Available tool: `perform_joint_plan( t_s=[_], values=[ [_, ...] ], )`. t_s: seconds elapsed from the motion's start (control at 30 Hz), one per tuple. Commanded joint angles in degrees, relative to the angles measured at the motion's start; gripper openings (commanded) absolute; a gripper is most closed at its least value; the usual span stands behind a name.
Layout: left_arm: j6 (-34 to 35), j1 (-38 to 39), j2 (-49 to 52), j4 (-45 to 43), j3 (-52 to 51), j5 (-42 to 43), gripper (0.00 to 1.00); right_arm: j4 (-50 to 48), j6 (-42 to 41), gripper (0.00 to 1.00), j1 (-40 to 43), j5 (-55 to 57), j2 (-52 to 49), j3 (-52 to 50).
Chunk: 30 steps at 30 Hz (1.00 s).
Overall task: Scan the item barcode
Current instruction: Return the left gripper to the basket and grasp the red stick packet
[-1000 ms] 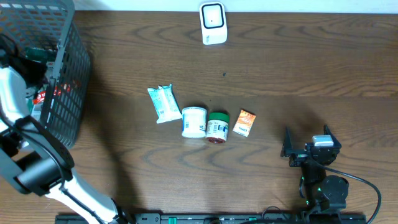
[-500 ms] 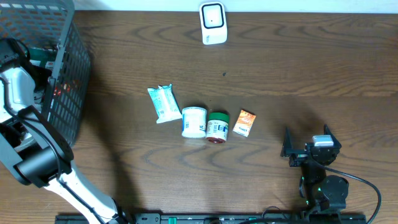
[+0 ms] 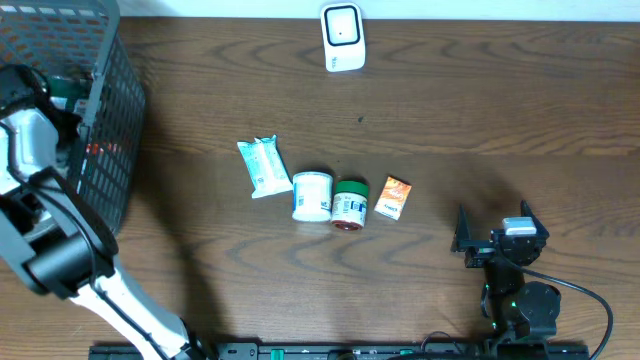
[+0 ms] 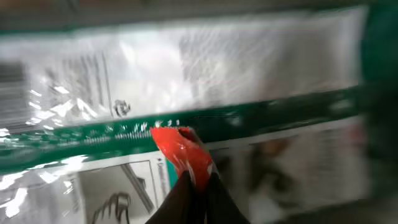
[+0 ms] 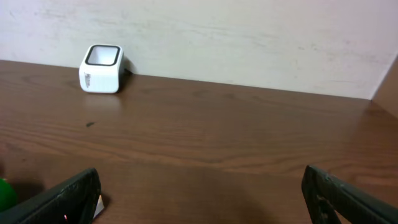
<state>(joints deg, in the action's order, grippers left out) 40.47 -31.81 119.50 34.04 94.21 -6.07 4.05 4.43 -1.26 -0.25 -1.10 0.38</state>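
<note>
Left tool pinching red wrapper, tip up-left; green-white pack crosswise

overhead: top-down, far | left wrist: close on packaging | right wrist: low, facing scanner, shared overhead

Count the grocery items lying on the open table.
4, in a row: packet, white tub, green can, orange box. More may sit hidden in the basket.

Our L arm stretches far left, L gripper pinched tight on a red wrapper corner; our R arm sits folded low at right, R gripper w/ jaws spread wide, pointing fwd.
</note>
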Motion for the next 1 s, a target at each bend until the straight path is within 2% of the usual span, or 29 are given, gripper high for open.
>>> perform_joint_plan(
  t_s=[0.0,0.2,0.27,0.4,0.47,0.5,0.53,0.6,0.73,0.87,0.97],
  values=[
    [-3.37,-0.15,-14.93,-0.26,1.29,-1.55,0.07,0.24,0.35,0.99,0.79,0.13,0.07,-0.07],
    [-5.35,-0.15,-30.58,3.34,1.27,0.83,0.07,0.24,0.35,0.99,0.79,0.13,0.07,-0.07],
    [-9.77,-0.15,-32.89,4.15,1.27,5.20,0.07,0.24,0.35,0.99,0.79,0.13,0.07,-0.07],
    [-10.38,-0.17,-33.14,5.88,1.27,5.42,0.08,0.24,0.35,0.99,0.79,0.13,0.07,-0.07],
    [-10.91,-0.26,-31.71,6.05,1.25,5.44,0.27,0.24,0.35,0.99,0.79,0.13,0.07,-0.07],
    [-10.88,-0.26,-30.80,5.99,1.25,5.46,0.44,0.24,0.35,0.99,0.79,0.13,0.07,-0.07],
    [-10.88,-0.24,-29.94,5.99,1.25,5.46,0.50,0.24,0.35,0.99,0.79,0.13,0.07,-0.07],
    [-10.86,-0.24,-27.06,5.84,1.25,5.44,0.55,0.24,0.35,0.99,0.79,0.13,0.07,-0.07],
    [-9.81,-0.26,-19.02,4.28,1.25,5.40,0.57,0.24,0.35,0.99,0.79,0.13,0.07,-0.07],
    [-5.25,-0.26,-9.57,2.91,1.25,5.44,0.57,0.24,0.35,0.99,0.79,0.13,0.07,-0.07],
    [0.90,-0.24,-2.10,1.81,1.25,5.66,0.59,0.24,0.35,0.99,0.79,0.13,0.07,-0.07]
  ],
)
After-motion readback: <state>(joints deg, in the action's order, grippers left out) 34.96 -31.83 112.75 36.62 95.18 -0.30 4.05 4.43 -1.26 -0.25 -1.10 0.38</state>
